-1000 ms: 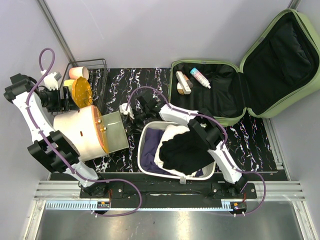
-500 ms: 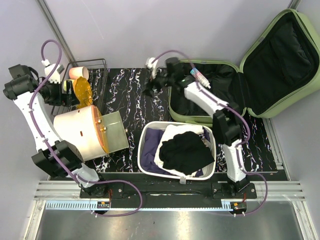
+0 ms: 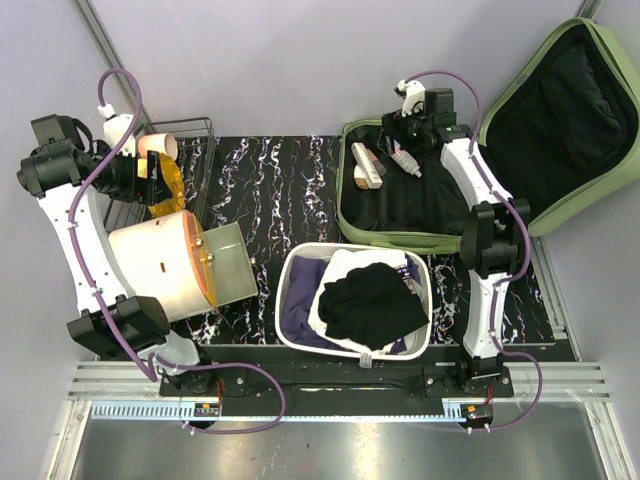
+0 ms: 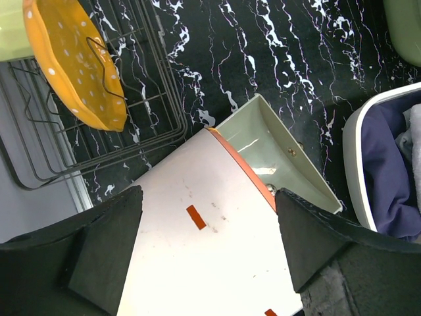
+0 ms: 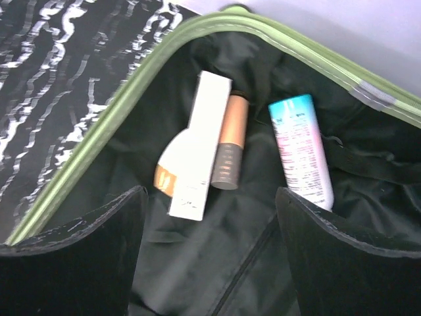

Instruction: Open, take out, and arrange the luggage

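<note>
The luggage lies open at the back right, olive green with black lining, its lid leaning back against the wall. In its back left corner lie a white box, a brown tube and a white, pink and teal tube. My right gripper hovers open just above these items, touching none; in the right wrist view its tips frame the white box and the brown tube. My left gripper is open at the far left, above a white drum, with nothing between the fingers.
A white bin full of dark and purple clothes stands at the front centre. The white drum with an orange lid lies on its side beside a pale green tray. A wire rack holds an orange dotted plate.
My right arm has swung from beside the bin, across the table, to over the luggage's back left corner. Both grippers have opened wider. The left gripper has risen slightly toward the rack.
</note>
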Controlling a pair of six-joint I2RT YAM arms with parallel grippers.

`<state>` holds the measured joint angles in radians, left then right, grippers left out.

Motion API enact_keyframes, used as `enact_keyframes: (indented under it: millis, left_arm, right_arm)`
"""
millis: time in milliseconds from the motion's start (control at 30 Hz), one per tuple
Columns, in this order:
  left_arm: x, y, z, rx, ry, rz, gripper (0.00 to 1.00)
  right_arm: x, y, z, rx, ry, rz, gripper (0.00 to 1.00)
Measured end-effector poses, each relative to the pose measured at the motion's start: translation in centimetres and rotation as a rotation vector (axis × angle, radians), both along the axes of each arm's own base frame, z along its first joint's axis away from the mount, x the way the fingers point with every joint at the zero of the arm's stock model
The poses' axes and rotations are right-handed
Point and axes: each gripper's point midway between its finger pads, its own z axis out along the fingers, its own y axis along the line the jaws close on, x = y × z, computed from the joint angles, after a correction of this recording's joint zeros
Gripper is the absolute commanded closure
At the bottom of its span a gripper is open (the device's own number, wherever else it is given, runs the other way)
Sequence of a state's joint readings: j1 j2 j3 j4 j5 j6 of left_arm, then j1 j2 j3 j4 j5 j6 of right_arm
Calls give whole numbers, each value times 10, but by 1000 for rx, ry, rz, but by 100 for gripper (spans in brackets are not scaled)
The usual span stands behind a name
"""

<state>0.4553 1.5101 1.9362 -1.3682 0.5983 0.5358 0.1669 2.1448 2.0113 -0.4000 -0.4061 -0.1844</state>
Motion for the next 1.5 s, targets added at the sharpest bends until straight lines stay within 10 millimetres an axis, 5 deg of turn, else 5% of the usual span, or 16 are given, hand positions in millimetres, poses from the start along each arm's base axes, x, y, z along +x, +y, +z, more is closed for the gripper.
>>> enact_keyframes:
  millis: [367,500,833,1033,1267,1433,1500]
  left_arm:
    - [5,-2,-6,-18,25,-1,14]
    - [5,-1,-7,-15,26,0,14]
    - [5,-2,-7,-16,27,0,14]
    - [7,-3,-9,-19,36,-1,14]
    - [8,-3,-11,-20,43,-1,14]
    - [8,-3,-11,-21,43,-1,14]
    - [8,-3,-11,-21,43,-1,14]
  right_arm:
    - [58,-34,-83,-197,66,-140,13]
    - [60,-51,-109,-216,121,-151,13]
    - [70,-68,-118,-264,112,-173,16]
    - [76,-75,-147,-321,129,-185,19]
    - [71,-76,-173,-349,169,-154,57]
    - [66,-69,-169,-324,179,-116,99]
    - [61,-66,-165,-308,187,-100,100]
